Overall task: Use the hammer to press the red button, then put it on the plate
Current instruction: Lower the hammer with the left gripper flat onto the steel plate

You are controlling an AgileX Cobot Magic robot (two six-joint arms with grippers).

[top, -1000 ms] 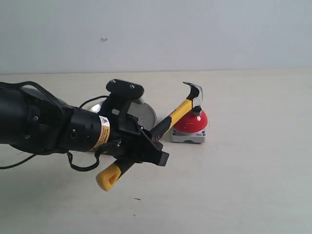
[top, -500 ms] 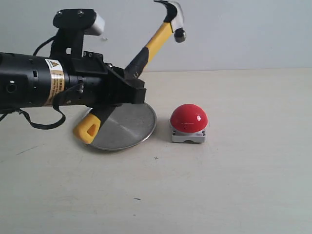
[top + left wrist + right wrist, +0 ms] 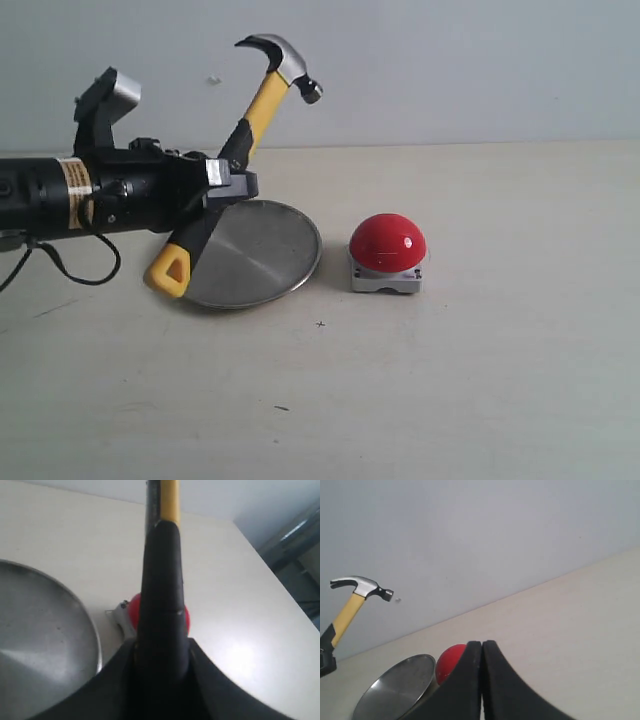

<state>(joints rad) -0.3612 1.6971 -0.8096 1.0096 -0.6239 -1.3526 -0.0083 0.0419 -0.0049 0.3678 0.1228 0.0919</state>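
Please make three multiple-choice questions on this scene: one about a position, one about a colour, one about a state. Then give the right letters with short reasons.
1. Where is the head of the hammer, compared with the red button and the plate?
A. on the button
B. in the plate
C. raised, touching neither

2. What colour is the hammer's shaft?
A. yellow
B. blue
C. green

3. The right gripper is:
A. wide open
B. shut and empty
C. shut on the hammer

Answers: 1 C, the head is high in the exterior view; 2 A, the shaft is plainly yellow; 3 B, its fingers meet with nothing between; the left gripper holds the hammer.
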